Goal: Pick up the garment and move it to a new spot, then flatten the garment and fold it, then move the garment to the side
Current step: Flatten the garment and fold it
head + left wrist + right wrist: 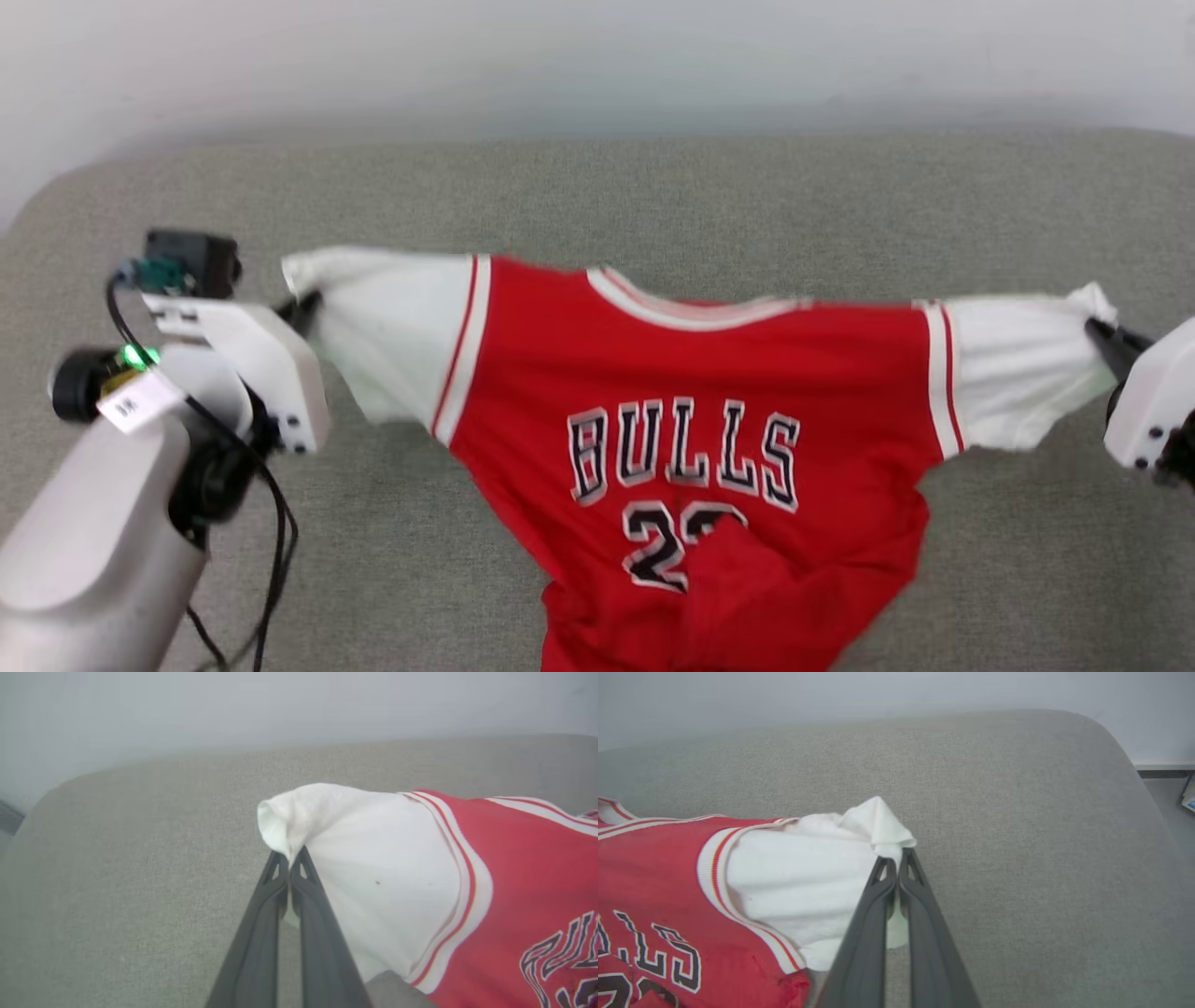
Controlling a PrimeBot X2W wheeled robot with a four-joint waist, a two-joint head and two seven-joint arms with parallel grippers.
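Observation:
The garment (709, 401), a red jersey with white sleeves, striped trim and black "BULLS" lettering over a "23", hangs stretched between my two grippers above the grey cushion. My left gripper (306, 303) is shut on the cuff of one white sleeve (364, 858); its closed fingertips (290, 861) pinch the cloth. My right gripper (1097, 329) is shut on the other sleeve's cuff (878, 826), pinched at the tips (896, 865). The jersey's lower part (728, 607) sags crumpled onto the cushion, partly covering the number.
A wide grey fabric cushion (653, 196) lies under everything, ending at a pale wall (597, 56) behind. Its rounded right end (1134, 765) drops to the floor. My left forearm and cables (140, 485) fill the lower left.

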